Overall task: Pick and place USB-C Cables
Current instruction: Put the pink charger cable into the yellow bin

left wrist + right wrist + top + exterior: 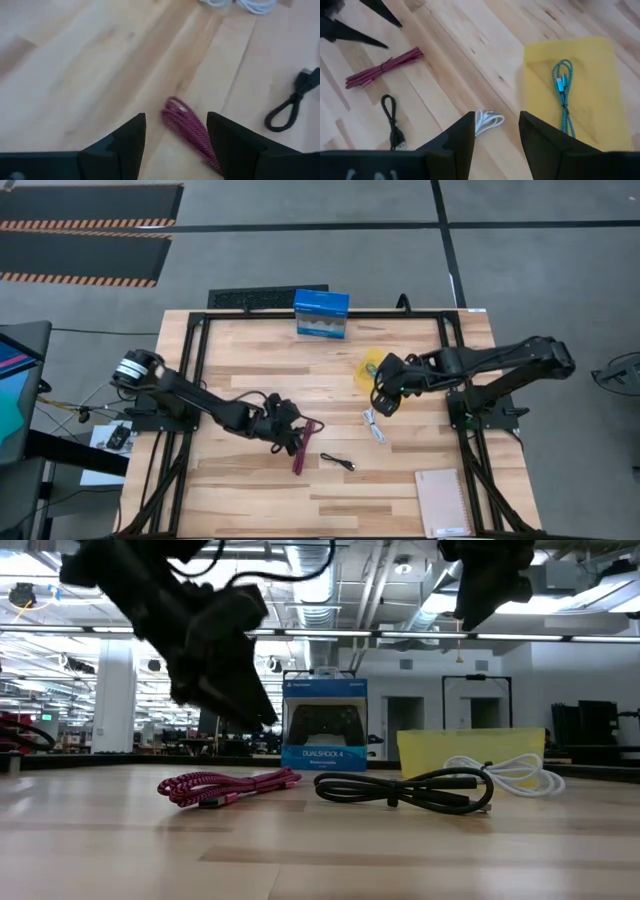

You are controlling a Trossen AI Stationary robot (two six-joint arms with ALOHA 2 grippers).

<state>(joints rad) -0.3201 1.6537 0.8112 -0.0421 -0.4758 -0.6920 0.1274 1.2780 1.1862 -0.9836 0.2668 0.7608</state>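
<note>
The maroon cable point(306, 446) lies flat on the table, and my left gripper point(289, 434) hovers open just above its far end. In the left wrist view the maroon cable point(189, 130) shows between the open fingers of the left gripper point(176, 120), untouched. My right gripper point(383, 401) hangs open, high over the white cable point(488, 121), near the yellow tray point(592, 65). The teal cable point(562, 92) lies inside that tray. The black cable point(338, 463) rests on the wood nearer the front edge.
A blue box point(321, 313) stands at the far edge of the table. A pale notebook point(443, 502) lies at the near right corner. In the low view the maroon cable point(228, 785), black cable point(405, 790) and white cable point(510, 772) lie in a row.
</note>
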